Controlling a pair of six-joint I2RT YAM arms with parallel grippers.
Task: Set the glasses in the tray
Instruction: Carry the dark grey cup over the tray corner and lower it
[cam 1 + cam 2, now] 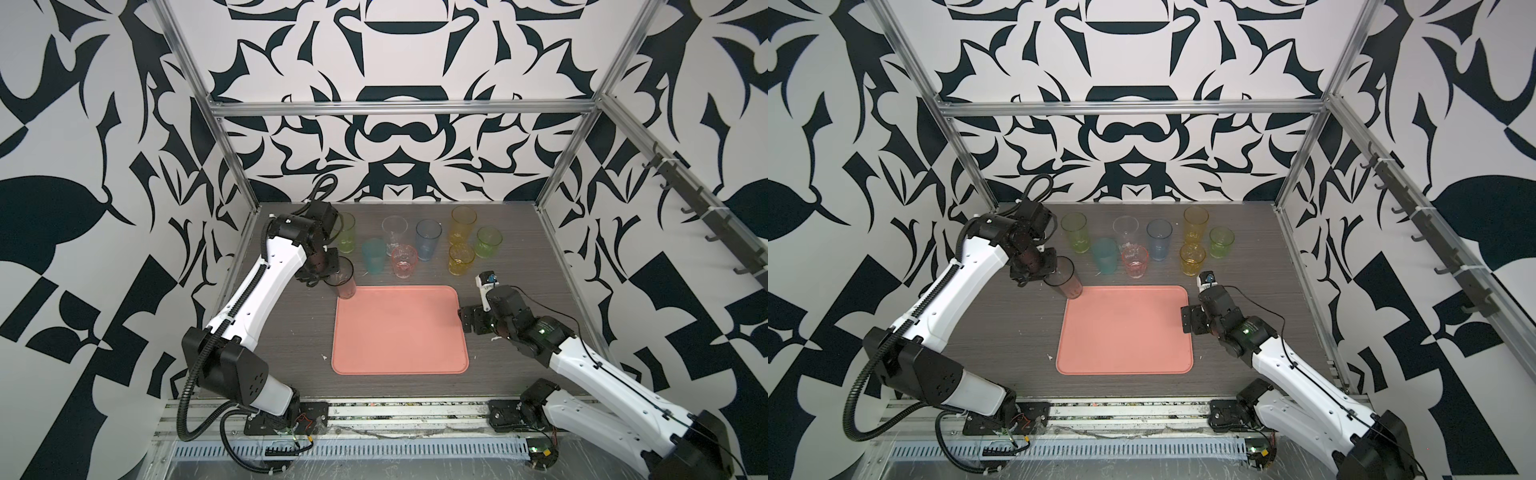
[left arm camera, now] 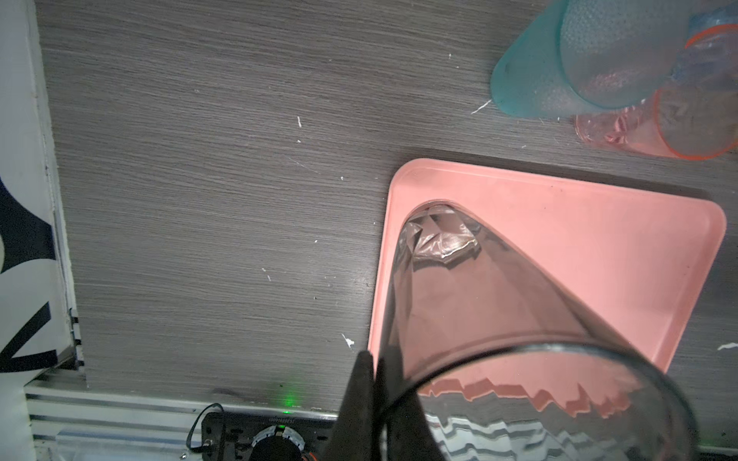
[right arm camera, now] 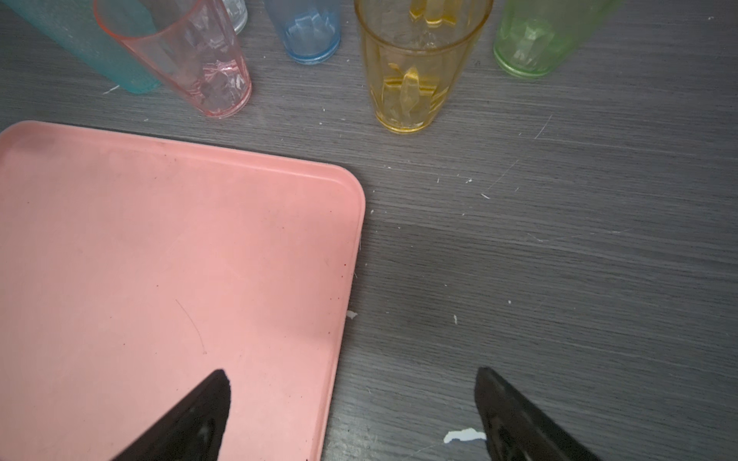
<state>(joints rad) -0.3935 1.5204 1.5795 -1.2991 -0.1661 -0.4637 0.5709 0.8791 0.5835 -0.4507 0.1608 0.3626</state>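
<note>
Nothing here reads clearly from where I stand. A row of small pale characters runs along the black fitting by the aluminium rail in the left wrist view, too blurred to make out.

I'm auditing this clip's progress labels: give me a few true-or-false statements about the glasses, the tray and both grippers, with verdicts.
1. The left gripper is shut on the smoky grey see-through tumbler. True.
2. The right gripper holds the short amber-yellow see-through tumbler. False: its jaws stand open and empty at the tray's right edge, and that tumbler stands on the grey wood-grain table.
3. Three glasses stand in the flat salmon-pink plastic tray. False: only the held grey tumbler is at its far-left corner.
4. The short pink see-through tumbler stands on the table beyond the tray. True.
</note>
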